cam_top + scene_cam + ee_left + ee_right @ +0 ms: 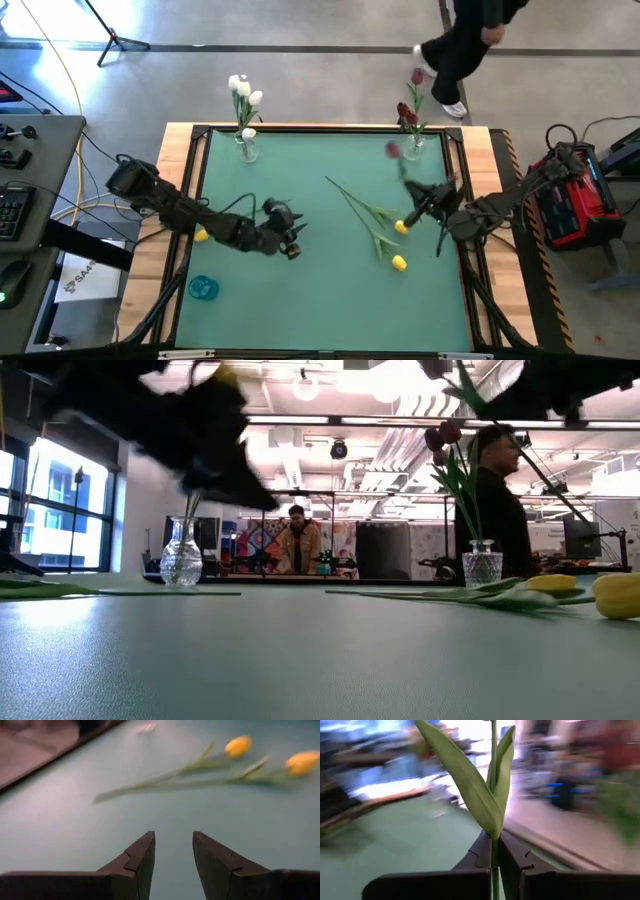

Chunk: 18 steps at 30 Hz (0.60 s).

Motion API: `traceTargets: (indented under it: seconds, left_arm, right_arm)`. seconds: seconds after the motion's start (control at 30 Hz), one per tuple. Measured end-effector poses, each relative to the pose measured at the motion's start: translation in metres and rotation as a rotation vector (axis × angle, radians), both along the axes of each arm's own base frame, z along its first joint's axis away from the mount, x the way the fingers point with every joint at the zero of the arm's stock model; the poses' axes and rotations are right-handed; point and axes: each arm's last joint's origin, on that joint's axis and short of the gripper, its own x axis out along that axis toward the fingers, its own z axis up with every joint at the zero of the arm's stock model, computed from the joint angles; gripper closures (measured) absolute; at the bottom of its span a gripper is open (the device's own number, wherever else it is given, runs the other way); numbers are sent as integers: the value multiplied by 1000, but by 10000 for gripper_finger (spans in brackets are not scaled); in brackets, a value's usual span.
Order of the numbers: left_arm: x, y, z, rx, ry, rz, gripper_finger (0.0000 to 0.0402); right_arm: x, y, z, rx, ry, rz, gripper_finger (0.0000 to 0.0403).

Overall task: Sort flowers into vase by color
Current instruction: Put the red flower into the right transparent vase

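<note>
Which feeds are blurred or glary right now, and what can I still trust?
Right wrist view: background smeared; the green stem in the right hand stays sharp. Left wrist view: yellow tulips soft, left hand crisp. Low view: ceiling lights glare, near arms dark blurs. High view: evenly lit, clear.
</note>
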Motion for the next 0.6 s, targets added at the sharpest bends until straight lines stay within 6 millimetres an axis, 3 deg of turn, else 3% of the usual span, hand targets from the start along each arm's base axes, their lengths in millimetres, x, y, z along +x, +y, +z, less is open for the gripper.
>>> traceTargets:
  seconds: [0.17,0.4,0.6]
  left_arm:
    - [24,16,29,14,-228,-266,280]
    - [31,21,52,35,-446,-538,280]
    - [41,8,71,114,-576,-693,280]
  right_arm:
    - [13,6,5,45,27,374,403]
    - [25,21,24,-17,-133,815,403]
    - [39,23,26,-53,-226,921,403]
